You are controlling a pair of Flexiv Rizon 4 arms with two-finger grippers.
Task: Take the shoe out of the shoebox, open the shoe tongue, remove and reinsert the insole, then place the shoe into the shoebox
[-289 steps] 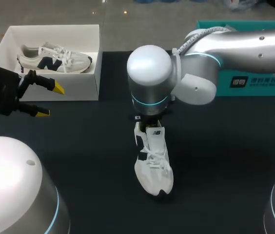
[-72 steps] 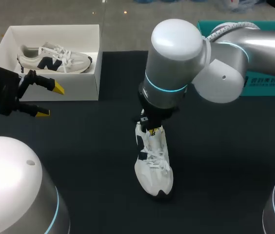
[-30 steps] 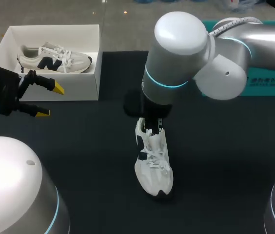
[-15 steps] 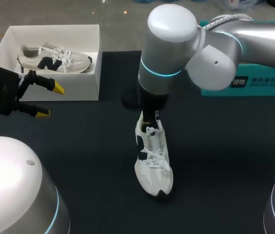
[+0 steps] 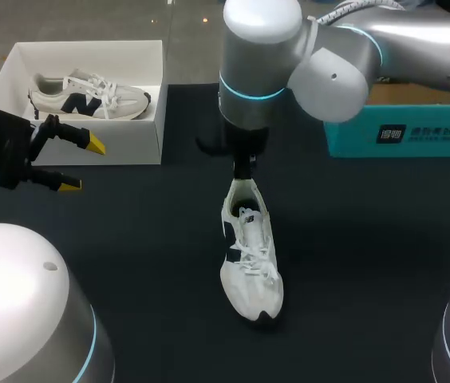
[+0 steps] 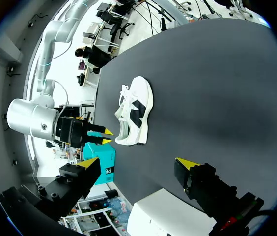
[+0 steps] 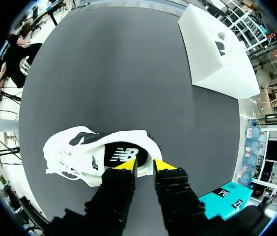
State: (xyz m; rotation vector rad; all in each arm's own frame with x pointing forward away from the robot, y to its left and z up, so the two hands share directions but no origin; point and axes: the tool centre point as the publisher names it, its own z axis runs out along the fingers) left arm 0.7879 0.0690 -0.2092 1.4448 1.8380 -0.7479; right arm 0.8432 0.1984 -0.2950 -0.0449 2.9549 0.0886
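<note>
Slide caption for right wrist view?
Right tool poised at the heel of the white shoe, insole visible inside.

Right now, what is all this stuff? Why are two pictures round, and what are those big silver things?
Those silver things are two robot arms at a black table. One picture looks down from above; each round one comes from a camera on an arm's wrist. A white shoe lies on the table. A second shoe sits in the white box. The right arm hangs over the loose shoe's heel, its jaws close together, holding nothing. The left arm is by the box, jaws wide open, empty.
</note>
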